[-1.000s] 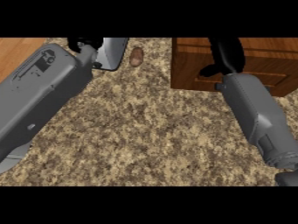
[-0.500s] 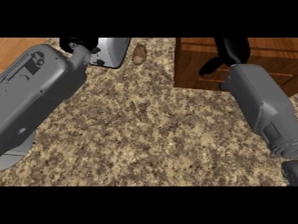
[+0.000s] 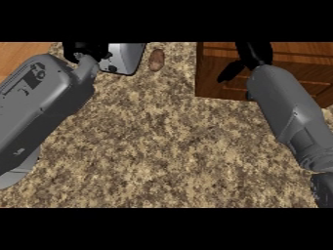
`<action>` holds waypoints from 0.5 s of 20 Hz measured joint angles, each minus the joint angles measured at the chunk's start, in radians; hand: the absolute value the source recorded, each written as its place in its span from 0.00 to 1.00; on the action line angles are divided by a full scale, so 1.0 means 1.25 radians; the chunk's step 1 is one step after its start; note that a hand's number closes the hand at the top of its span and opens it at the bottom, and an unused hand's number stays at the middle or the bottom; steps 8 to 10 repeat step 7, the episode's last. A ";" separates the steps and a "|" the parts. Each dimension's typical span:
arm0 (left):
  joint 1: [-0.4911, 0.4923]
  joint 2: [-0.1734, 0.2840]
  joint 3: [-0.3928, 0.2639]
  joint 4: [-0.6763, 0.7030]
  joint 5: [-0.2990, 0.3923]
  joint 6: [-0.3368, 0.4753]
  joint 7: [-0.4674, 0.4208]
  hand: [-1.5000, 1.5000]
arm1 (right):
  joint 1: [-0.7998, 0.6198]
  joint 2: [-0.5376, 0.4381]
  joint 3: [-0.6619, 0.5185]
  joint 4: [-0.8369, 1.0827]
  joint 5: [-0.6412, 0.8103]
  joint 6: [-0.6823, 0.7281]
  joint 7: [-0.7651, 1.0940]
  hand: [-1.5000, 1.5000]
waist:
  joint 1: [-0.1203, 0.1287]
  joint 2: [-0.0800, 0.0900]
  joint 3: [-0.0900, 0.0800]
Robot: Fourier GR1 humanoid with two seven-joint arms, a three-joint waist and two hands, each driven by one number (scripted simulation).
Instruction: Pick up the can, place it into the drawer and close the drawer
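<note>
Can: a silver-grey can (image 3: 126,57) sits at the far edge of the view, right against the left hand's fingers, on their right side.
Left hand: the black left hand (image 3: 82,51) shows at the far left of the counter, at the end of a broad grey forearm (image 3: 32,110) that comes in from the lower left. Its fingers are curled against the can's left side and partly hide it, but the hand is not closed round the can; how far the fingers curl cannot be told, since the view's upper edge cuts them off.
Small brown thing: an oval brown object (image 3: 156,59) lies on the counter just right of the can, apart from the left fingers. What it is cannot be told.
Right hand: the black right hand (image 3: 251,54) lies over the wooden drawer unit, with one finger (image 3: 228,72) pointing down and left across the wood. Whether it is holding anything cannot be told.
Drawer unit: a brown wooden drawer unit (image 3: 302,68) fills the far right, under and beside the right fingers.
Counter: a speckled tan stone counter (image 3: 169,146) spreads out below both hands.
</note>
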State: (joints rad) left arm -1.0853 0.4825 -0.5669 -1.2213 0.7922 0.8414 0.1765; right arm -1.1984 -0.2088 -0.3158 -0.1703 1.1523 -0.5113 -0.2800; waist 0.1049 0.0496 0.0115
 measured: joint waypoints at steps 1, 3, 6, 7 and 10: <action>0.001 0.001 0.001 -0.001 -0.001 0.001 0.001 0.00 | -0.002 0.003 -0.023 -0.002 -0.025 0.012 -0.019 0.00 | -0.003 -0.001 0.000; 0.001 0.009 0.003 -0.004 -0.001 -0.001 0.007 0.00 | -0.007 0.010 -0.076 -0.007 -0.082 0.037 -0.049 0.00 | -0.006 -0.004 0.000; 0.021 0.009 0.001 -0.018 -0.005 -0.001 0.003 0.00 | -0.012 0.013 -0.140 -0.012 -0.152 0.075 -0.089 0.00 | -0.005 -0.007 -0.002; 0.025 0.008 0.003 -0.024 -0.005 0.001 0.003 0.00 | -0.013 0.009 -0.155 -0.013 -0.170 0.089 -0.100 0.00 | -0.005 -0.008 -0.002; 0.025 0.008 0.003 -0.024 -0.005 0.001 0.003 0.00 | -0.013 0.009 -0.155 -0.013 -0.170 0.089 -0.100 0.00 | -0.005 -0.008 -0.002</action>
